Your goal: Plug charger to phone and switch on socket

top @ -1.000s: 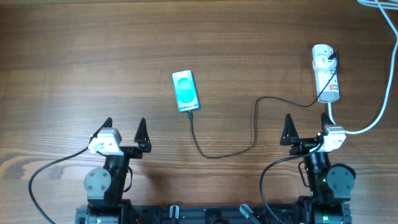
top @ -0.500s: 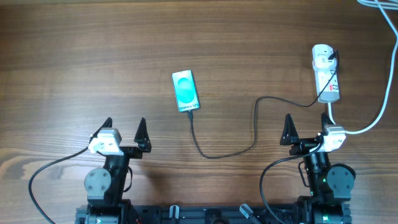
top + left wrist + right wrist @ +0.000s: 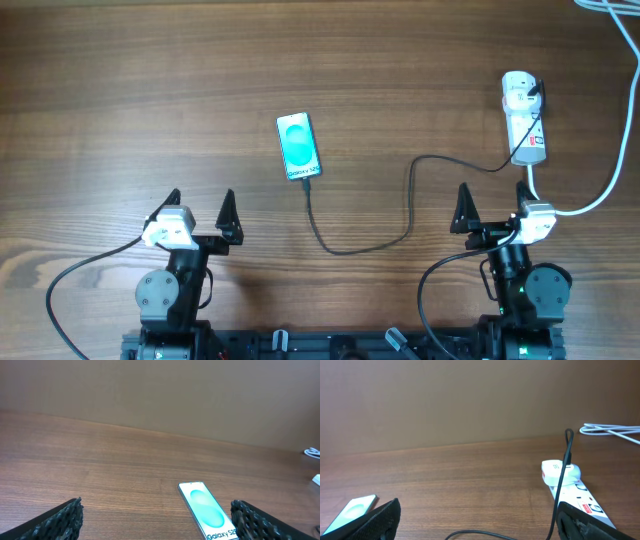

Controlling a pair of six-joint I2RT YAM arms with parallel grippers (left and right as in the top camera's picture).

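Phone (image 3: pixel 299 146) is seen lying flat on the wooden table (image 3: pixel 120 90) with its teal screen up, ahead of the left gripper (image 3: pixel 200 200) and off to the right of its fingers, well apart from them; in the left wrist view it is found just inside the right finger (image 3: pixel 265 522). The left fingers are spread wide and nothing is held between them. The black charger cable (image 3: pixel 410 205) is met at the phone's near end, though whether its plug is seated cannot be told; from there it is looped across the table between the two grippers and led up to the white power strip (image 3: pixel 523 125), which is laid ahead of the right gripper (image 3: pixel 493 208), in line with its right finger. The right fingers are likewise spread wide and empty. A red mark is shown on the strip, and its thick white cord (image 3: pixel 600 195) is run out to the right
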